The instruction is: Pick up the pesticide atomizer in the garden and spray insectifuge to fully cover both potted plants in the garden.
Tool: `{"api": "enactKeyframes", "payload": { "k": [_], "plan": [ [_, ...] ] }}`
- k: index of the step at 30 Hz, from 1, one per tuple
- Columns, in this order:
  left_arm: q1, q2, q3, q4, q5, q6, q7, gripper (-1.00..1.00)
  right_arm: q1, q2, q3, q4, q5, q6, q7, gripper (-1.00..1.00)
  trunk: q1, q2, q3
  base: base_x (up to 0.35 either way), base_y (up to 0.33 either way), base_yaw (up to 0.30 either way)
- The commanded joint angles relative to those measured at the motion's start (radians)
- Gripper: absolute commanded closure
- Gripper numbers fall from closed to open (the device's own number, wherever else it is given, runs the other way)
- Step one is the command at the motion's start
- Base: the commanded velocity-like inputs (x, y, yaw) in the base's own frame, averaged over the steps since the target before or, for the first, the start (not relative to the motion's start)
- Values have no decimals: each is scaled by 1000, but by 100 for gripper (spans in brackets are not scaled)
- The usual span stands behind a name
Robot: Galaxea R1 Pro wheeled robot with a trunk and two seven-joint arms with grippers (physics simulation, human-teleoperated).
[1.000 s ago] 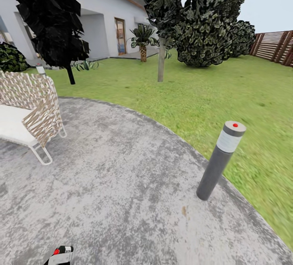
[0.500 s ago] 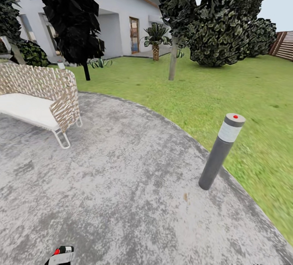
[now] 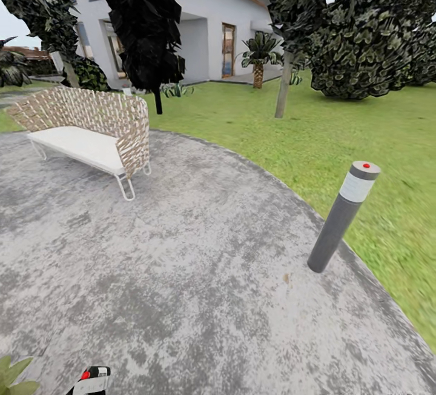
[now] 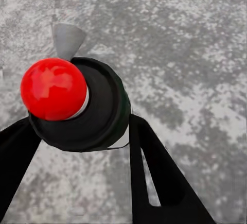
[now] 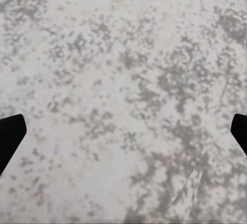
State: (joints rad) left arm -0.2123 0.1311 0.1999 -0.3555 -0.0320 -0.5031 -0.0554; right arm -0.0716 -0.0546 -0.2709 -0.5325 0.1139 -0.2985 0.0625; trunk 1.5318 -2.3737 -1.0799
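Note:
The pesticide atomizer [image 4: 103,113] shows its black cap, red ball top and grey nozzle in the left wrist view. My left gripper [image 4: 82,149] is shut on it, one black finger on each side, above the grey stone patio. In the head view the atomizer's top [image 3: 92,377] peeks up at the bottom edge. Broad pointed green leaves of a potted plant [image 3: 13,375] enter at the head view's bottom left corner; its pot is hidden. My right gripper [image 5: 123,134] hangs open over bare patio stone, fingertips far apart.
A woven bench [image 3: 91,128] with a white cushion stands on the patio [image 3: 200,262] at the left. A grey bollard light [image 3: 343,216] stands at the patio's right edge by the lawn [image 3: 339,134]. Trees, a big bush [image 3: 363,49], a palm [image 3: 259,59] and the house lie beyond.
The head camera has turned left: bench and bollard slid rightward in the picture, the fence left it, and plant leaves came in at the bottom left. The atomizer stays held.

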Motion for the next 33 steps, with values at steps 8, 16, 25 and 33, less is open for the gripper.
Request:
{"api": "enactKeyframes", "payload": {
  "k": [8,16,25,33],
  "plan": [
    [-1,-1,7,1,-2,-3,-8,100,-1,1,-8,0,10,-4,7,-100,-1,0,-5,-341,0,250],
    [-1,-1,7,1,-2,-3,-9,100,-1,1,-8,0,10,-4,7,-100,-1,0,-10,-341,63,250],
    [-1,-1,8,1,-2,-3,-9,100,-1,1,-8,1,10,-4,7,-100,-1,0,-16,-321,145,250],
    [-1,-1,8,1,-2,-3,-9,100,-1,1,-8,0,10,-4,8,-100,-1,0,-20,-288,200,250]
  ]
}}
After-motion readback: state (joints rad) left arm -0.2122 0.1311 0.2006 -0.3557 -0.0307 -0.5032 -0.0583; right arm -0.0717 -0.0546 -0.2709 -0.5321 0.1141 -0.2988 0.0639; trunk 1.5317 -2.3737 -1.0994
